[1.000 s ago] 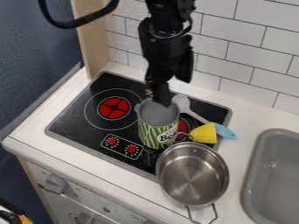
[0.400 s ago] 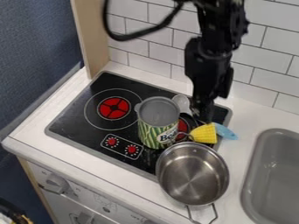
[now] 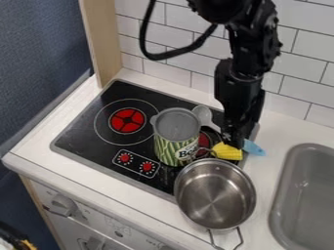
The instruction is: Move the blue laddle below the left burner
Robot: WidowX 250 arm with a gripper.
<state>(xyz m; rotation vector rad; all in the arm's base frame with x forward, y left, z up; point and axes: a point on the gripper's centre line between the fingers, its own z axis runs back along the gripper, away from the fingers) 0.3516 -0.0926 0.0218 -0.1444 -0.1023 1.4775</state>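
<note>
Claw [image 3: 235, 141] swung from the can [image 3: 171, 149] down beside the blue ladle [image 3: 253, 148] | grip: couldn't tell | so pickup looked close, tbh

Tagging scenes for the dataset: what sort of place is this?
Looks like a toy or mock-up kitchen: a black stovetop with red burners, a grey sink set in the white counter, and white tiles on the wall behind.

black arm [image 3: 251, 56] hanging in from the top edge, slightly slanted, claw [image 3: 234, 141] low, pointing down
</note>
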